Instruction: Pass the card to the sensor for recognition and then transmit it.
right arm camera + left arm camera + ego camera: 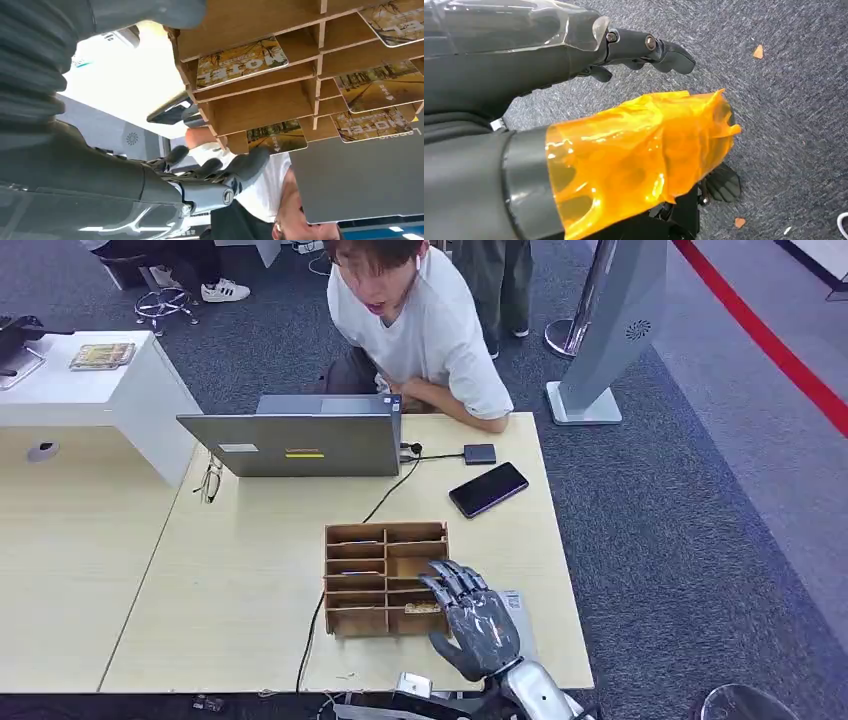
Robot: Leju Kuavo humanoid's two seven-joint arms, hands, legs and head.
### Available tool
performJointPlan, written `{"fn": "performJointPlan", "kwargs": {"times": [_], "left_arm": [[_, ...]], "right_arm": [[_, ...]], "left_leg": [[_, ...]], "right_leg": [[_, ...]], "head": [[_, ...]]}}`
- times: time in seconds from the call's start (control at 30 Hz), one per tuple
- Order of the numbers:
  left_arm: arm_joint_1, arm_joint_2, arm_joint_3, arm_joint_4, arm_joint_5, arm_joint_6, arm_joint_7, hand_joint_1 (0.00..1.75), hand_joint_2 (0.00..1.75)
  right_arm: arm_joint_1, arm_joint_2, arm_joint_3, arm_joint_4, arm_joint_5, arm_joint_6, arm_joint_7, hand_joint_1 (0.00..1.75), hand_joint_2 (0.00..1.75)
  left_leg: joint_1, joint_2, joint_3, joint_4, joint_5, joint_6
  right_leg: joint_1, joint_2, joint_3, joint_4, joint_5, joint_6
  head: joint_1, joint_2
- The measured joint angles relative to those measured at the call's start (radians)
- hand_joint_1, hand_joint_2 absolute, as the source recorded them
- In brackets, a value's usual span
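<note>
Right hand (474, 623) hovers low over the near right corner of the wooden card rack (386, 578), its dark fingers (452, 581) spread and reaching forward across the rack's nearest right compartments, holding nothing. From the right wrist view the same fingers (215, 167) hang apart just off the rack's edge (260, 102), with no card between them. A card (422, 607) with a golden forest print lies in the compartment directly under the fingertips; the wrist camera shows more such cards in the rack, one marked with large letters (242, 60) and others (380, 91) in slots farther from the hand. Just to the right of the hand, a flat pale item (516, 612) lies on the light wooden table (240, 580), partly hidden by the palm. A black cable (316, 630) runs past the rack's left side toward the table's near edge. Beyond the rack, farther from the hand, lie a dark phone (488, 489) and a small dark box (480, 453), then an open grey laptop (296, 443) with a person in a white shirt (425, 325) leaning behind it. Left hand (644, 47) hangs over grey carpet (789, 100), its thumb wrapped in orange film (634, 155), dark fingers loosely curled and holding nothing.
</note>
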Motion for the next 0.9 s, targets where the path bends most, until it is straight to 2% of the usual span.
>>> {"fn": "performJointPlan", "kwargs": {"times": [0.47, 0.83, 0.9], "left_arm": [[0.0, 0.0, 0.0, 0.0, 0.0, 0.0, 0.0, 0.0, 0.0], [-0.001, 0.0, 0.0, 0.0, 0.0, 0.0, 0.0, 0.0, 0.0], [-0.001, 0.0, 0.0, 0.0, 0.0, 0.0, 0.0, 0.0, 0.0]], "right_arm": [[0.0, 0.0, 0.0, 0.0, 0.0, 0.0, 0.0, 0.4, 1.75], [-0.002, 0.0, 0.0, 0.01, -0.001, 0.003, 0.0, 0.37, 1.75], [-0.002, 0.0, 0.0, 0.013, -0.003, 0.003, 0.0, 0.42, 1.75]], "left_leg": [[0.0, 0.0, 0.0, 0.0, 0.0, 0.0], [0.0, 0.0, 0.0, 0.0, 0.0, 0.0], [0.0, 0.0, 0.0, 0.0, 0.0, 0.0]], "right_leg": [[0.0, 0.0, 0.0, 0.0, 0.0, 0.0], [0.0, 0.0, 0.0, 0.0, 0.0, 0.0], [0.0, 0.0, 0.0, 0.0, 0.0, 0.0]], "head": [[0.0, 0.0], [0.0, 0.0], [0.0, 0.0]]}}
